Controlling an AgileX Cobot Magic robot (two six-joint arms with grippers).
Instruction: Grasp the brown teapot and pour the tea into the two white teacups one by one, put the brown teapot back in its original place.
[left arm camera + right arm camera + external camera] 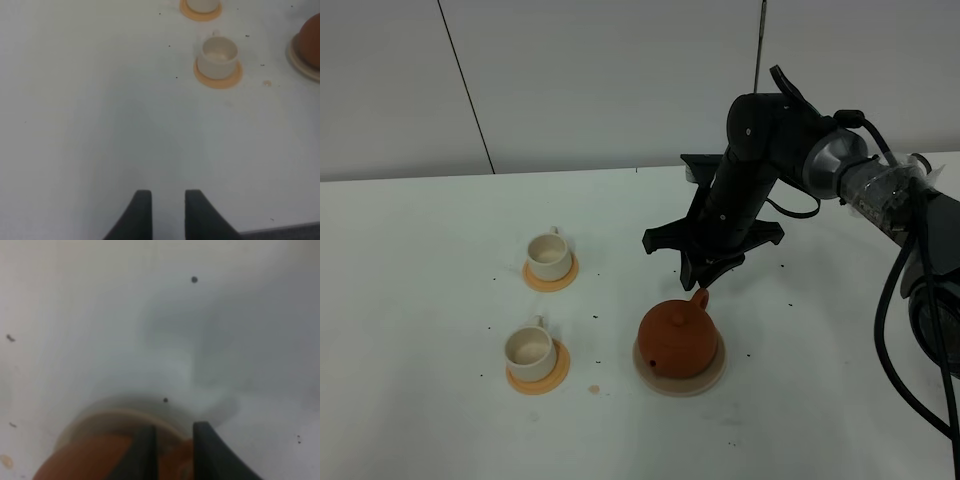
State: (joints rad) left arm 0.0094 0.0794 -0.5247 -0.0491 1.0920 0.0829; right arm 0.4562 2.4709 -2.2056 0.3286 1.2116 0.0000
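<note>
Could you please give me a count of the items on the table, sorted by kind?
brown teapot: 1
white teacups: 2
orange coasters: 2
beige disc: 1
Total: 6

The teapot (677, 340) sits on its disc (710, 379), right of teacups (529, 347) (548, 253).

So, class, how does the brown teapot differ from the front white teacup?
The brown teapot is reddish-brown, the front teacup cream-white. The teapot is larger and round-bodied; the teacup is a small open cylinder. The teapot sits on a beige disc, the teacup on an orange coaster. Both have handles.
</note>
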